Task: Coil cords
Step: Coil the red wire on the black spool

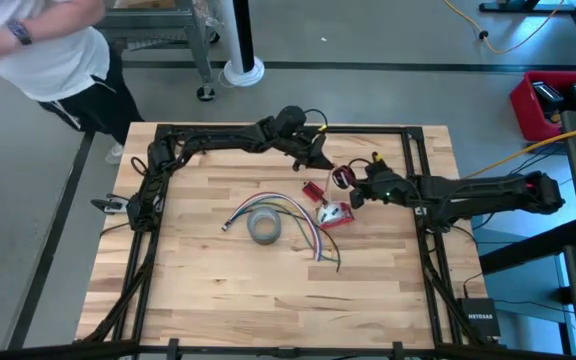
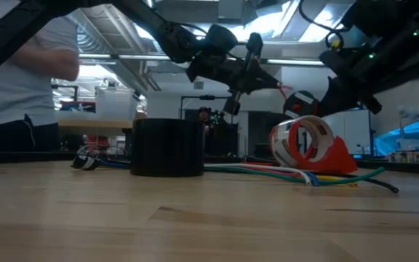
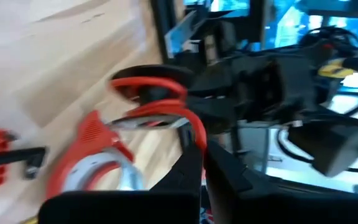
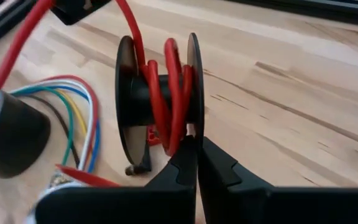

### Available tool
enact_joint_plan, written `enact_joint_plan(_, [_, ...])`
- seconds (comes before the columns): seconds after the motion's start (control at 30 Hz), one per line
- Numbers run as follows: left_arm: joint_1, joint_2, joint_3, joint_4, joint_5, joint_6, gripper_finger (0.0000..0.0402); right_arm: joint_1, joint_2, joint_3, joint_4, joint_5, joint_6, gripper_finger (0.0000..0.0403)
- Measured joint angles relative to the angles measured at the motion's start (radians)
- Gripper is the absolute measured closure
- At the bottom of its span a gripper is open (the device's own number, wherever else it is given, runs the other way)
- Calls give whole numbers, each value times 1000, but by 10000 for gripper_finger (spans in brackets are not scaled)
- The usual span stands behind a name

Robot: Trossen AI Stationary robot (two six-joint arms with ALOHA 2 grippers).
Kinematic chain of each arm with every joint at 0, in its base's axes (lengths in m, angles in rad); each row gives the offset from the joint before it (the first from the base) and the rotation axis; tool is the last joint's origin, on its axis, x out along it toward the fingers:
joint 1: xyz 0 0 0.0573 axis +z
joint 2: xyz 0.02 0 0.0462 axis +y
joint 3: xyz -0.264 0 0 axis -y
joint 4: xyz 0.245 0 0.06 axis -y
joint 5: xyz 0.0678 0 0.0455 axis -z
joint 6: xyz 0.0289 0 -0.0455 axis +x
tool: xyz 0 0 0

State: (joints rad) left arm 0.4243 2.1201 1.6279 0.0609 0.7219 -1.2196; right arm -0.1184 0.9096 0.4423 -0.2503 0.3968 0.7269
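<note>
Red wire (image 4: 166, 93) between both raised arms

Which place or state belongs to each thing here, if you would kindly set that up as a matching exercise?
Things:
1. black spool
2. grey tape roll
3. red wire
4. red tape dispenser

States:
A. lies flat on the table, next to the coloured wires
B. pinched by the left gripper
C. stands upright on the table
D. held in the air by the right gripper

Pairs: 1-D, 2-A, 3-B, 4-C
</note>
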Motion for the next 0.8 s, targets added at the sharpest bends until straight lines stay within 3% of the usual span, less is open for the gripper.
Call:
enact_joint_plan(0.57, [-53,-1,0,210,-14,-10,401,-7,20,-1,224,-14,31,400])
enact_joint_plan(0.8, [-87,-1,0,214,-26,73,401,-53,20,-1,320,-30,51,400])
